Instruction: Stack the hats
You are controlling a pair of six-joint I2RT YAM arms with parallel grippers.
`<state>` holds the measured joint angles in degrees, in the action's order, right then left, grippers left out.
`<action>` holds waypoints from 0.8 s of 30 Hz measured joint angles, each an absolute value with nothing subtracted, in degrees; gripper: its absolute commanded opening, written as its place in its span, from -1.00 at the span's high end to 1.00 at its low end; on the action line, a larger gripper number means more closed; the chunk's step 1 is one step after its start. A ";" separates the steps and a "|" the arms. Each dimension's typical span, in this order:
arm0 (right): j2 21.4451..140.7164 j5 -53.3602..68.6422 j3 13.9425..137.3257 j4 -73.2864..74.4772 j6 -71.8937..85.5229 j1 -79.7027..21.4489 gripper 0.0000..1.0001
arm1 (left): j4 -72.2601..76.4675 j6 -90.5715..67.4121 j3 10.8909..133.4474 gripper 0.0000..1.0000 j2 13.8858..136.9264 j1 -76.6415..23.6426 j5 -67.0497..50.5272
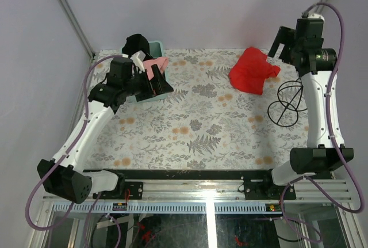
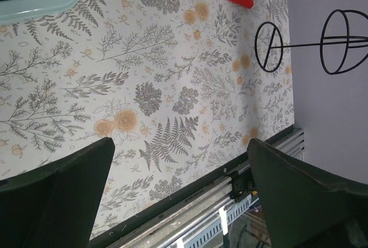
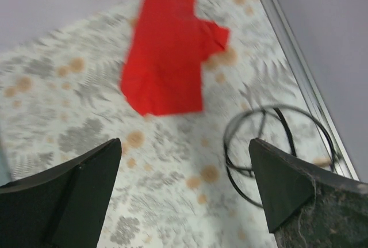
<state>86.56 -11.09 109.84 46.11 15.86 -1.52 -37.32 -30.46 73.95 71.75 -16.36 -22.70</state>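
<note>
The hats sit in the far left corner of the table (image 1: 195,138), piled in a green tub (image 1: 165,90): a black hat (image 1: 135,43) stands up at the back and a pink hat (image 1: 157,64) lies in front of it. My left gripper (image 1: 154,80) hangs at the tub's near right side, just beside the pink hat, its jaws spread wide with nothing between them. My left wrist camera catches only the rim of the tub (image 2: 40,6), up and to the left of my spread fingers (image 2: 57,196). My left arm reaches forward from its base with the elbow out toward the left wall. My right gripper (image 1: 280,44) is raised near the far right corner, well apart from the hats, also wide open and holding nothing; that arm stands nearly upright. Below it lie a red cloth (image 3: 167,52) and a black wire stand (image 3: 276,150) near the table's right edge. The middle of the table between tub and cloth is open floral surface.
</note>
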 measured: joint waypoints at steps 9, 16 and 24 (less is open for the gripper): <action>88.01 -18.35 108.75 65.14 23.64 2.24 -0.99 | -33.80 -31.40 72.73 -0.99 72.53 -16.95 -23.14; 84.66 -17.67 104.57 67.26 24.88 11.75 -0.99 | -33.08 -30.70 70.65 -0.99 72.93 -16.95 -23.64; 84.71 -15.64 101.62 68.23 26.11 13.34 -0.99 | -32.99 -28.32 70.57 -0.99 74.67 -16.93 -24.21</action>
<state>84.71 -15.64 101.62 68.23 26.11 13.34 -32.99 -28.32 70.57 74.67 -16.93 -24.21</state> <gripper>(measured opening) 0.994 0.996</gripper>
